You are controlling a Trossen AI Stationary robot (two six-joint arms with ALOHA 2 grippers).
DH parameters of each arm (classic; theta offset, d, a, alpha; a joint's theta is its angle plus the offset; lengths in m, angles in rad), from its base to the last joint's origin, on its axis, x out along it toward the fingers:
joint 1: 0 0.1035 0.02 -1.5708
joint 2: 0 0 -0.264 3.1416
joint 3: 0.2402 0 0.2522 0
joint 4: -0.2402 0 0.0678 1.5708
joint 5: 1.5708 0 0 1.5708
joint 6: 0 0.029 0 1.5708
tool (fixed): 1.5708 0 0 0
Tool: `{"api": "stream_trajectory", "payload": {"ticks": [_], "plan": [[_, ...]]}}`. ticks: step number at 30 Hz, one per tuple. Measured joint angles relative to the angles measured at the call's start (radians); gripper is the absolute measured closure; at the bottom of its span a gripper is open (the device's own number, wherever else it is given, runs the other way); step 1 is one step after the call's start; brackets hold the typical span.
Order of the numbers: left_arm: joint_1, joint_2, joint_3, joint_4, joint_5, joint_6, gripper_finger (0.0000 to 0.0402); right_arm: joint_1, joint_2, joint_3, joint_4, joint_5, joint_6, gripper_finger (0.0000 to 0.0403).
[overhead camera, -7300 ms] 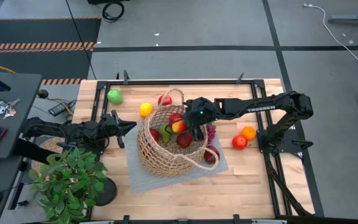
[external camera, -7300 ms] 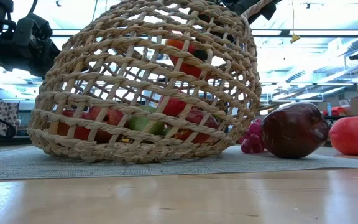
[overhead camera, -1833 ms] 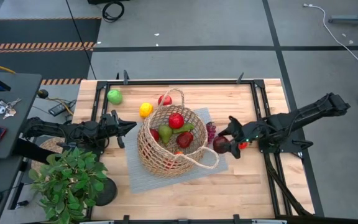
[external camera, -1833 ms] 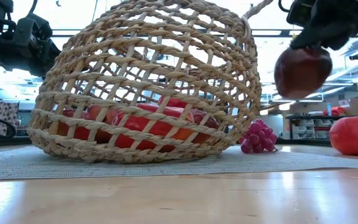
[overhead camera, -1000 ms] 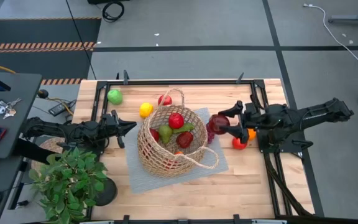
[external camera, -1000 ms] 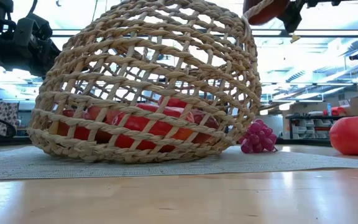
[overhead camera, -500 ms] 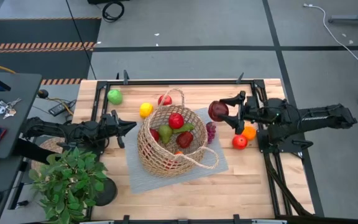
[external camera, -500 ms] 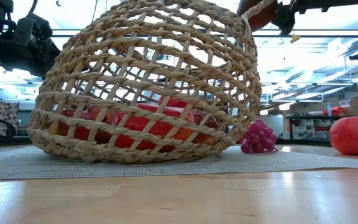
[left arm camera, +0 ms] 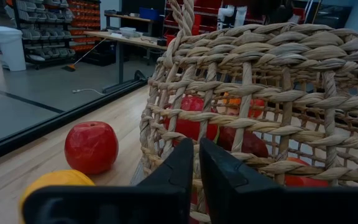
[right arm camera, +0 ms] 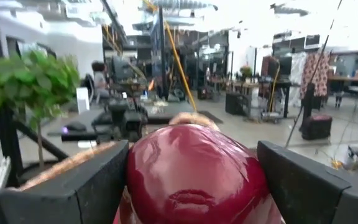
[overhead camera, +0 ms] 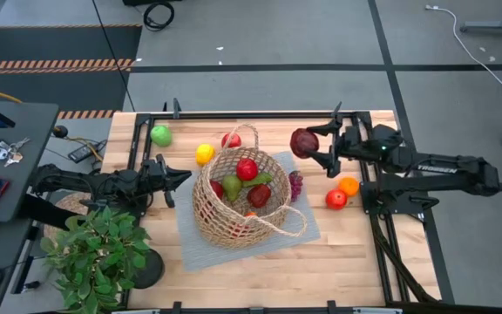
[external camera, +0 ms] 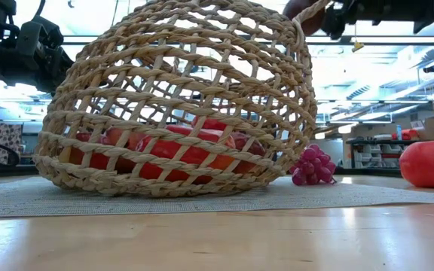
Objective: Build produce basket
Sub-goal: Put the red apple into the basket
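Sitting on a grey mat [overhead camera: 296,220] near the middle of the table, the basket [overhead camera: 238,202] holds a red apple [overhead camera: 247,169], a green pear [overhead camera: 232,187] and other red pieces (some only partly seen through the weave). Beyond its rim, above the table's far right part, the right gripper [overhead camera: 314,144] pinches a dark red apple [overhead camera: 302,142] between its fingers [right arm camera: 92,180]. Purple grapes [overhead camera: 295,184] lie on the mat beside the basket, with an orange [overhead camera: 349,186] and a red fruit [overhead camera: 335,199] farther right. A lemon [overhead camera: 204,153], another red apple [left arm camera: 91,146] and a green apple [overhead camera: 160,134] sit on the far left side. The left gripper [overhead camera: 174,178], fingers pressed together, waits just left of the basket, near a potted plant [overhead camera: 96,249].
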Motion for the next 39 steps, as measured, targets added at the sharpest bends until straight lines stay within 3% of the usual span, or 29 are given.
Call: {"api": "stream_trajectory", "payload": {"ticks": [8,18,23,26,31,39], "plan": [[0.000,0.000,0.000,0.000,0.000,0.000,0.0364,-0.047,0.102,0.079,0.093,-0.083,-0.049,0.0054],[0.000,0.000,0.000,0.000,0.000,0.000,0.0368,-0.082,0.220,0.281,-0.095,-0.167,-0.083,0.0054],[0.000,0.000,0.000,0.000,0.000,0.000,0.0368,-0.081,0.329,0.285,-0.100,-0.168,-0.136,0.0054],[0.000,0.000,0.000,0.000,0.000,0.000,0.0364,-0.082,0.382,0.284,-0.014,-0.168,-0.176,0.0054],[0.000,0.000,0.000,0.000,0.000,0.000,0.0362,-0.106,0.403,0.284,0.063,-0.213,-0.181,0.0054],[0.000,0.000,0.000,0.000,0.000,0.000,0.0369,-0.160,0.432,0.285,0.003,-0.309,-0.122,0.0054]]}}
